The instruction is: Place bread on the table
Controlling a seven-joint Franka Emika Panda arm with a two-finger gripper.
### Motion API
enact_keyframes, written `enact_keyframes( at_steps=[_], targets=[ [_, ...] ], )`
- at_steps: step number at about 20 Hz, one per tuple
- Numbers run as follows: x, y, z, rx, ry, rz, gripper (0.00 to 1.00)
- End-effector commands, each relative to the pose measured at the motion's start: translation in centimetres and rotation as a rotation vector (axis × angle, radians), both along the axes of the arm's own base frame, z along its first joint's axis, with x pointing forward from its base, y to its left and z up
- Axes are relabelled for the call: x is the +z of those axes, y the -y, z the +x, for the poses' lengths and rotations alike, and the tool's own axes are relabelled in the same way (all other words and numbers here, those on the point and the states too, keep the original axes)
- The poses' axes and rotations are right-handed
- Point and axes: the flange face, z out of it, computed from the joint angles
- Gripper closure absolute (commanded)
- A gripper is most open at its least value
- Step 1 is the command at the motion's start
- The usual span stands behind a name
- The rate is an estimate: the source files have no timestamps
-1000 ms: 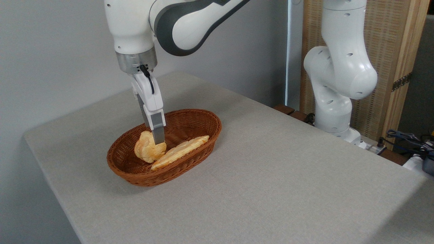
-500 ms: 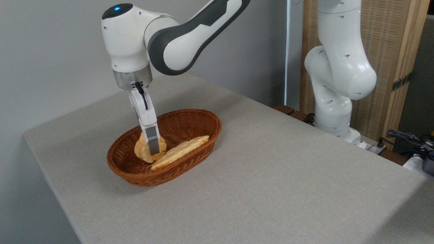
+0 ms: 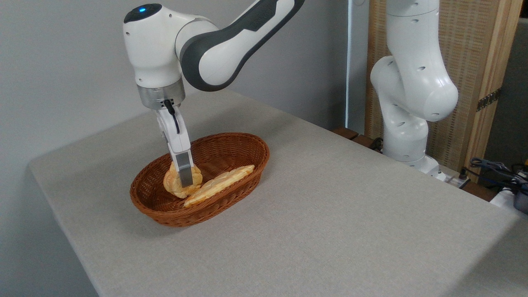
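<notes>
Bread, a small round knobbly golden-brown bun [image 3: 180,184], is lying inside the oval brown wicker basket [image 3: 231,142], toward its left half, clear of the basket's near-left inner wall. White two-finger gripper [image 3: 185,180] is hanging down into the basket from above, its visible grey finger [image 3: 185,175] crossing the front face of the bun, so the bun is sitting directly at the fingertips rather than off to either side. Only one finger is showing from this angle; the second is hidden behind it or behind the bun, so I cannot tell whether the fingers are spread around the bun or already pressing on it. Bun is roughly round with no clear long axis, so approach direction should matter little. Long flat pale-yellow braided loaf [image 3: 220,184] is sharing the basket, lying diagonally from near-centre up toward the right rim, its left end touching or just beside the bun. Judgement: the step in hand is the grasp, and the coming move turns on lifting straight up past the wicker rim without dragging the loaf. Large light grey matte tabletop [image 3: 338,206] is offering open surface right of the basket for the set-down.
</notes>
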Motion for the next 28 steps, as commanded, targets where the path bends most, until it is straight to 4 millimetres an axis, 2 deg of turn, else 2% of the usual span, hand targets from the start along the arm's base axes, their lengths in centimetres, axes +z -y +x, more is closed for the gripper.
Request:
enact_keyframes(
  at_steps=[1, 6, 11, 16, 17, 18, 19, 20, 22, 23, 24, 28],
  targets=[
    [0.5, -0.1, 0.1, 0.018, 0.014, -0.013, 0.94],
    [0.8, -0.3, 0.1, 0.021, 0.018, -0.015, 0.94],
    [2.7, -2.1, 0.1, 0.054, 0.019, -0.014, 0.94],
    [7.5, -9.2, -0.1, 0.136, 0.044, -0.026, 0.92],
    [9.2, -10.8, 0.3, 0.156, 0.074, -0.034, 0.92],
    [10.5, -12.1, 0.7, 0.178, 0.098, -0.037, 0.89],
    [11.4, -13.8, 0.9, 0.201, 0.117, -0.036, 0.81],
    [11.8, -15.5, 1.0, 0.211, 0.127, -0.033, 0.78],
    [12.7, -18.1, 0.9, 0.165, 0.155, -0.015, 0.78],
    [13.3, -19.5, 0.7, 0.146, 0.171, -0.013, 0.74],
    [13.7, -20.3, 0.5, 0.133, 0.181, -0.003, 0.6],
    [13.6, -21.6, 0.2, 0.093, 0.17, 0.121, 0.19]
  ],
)
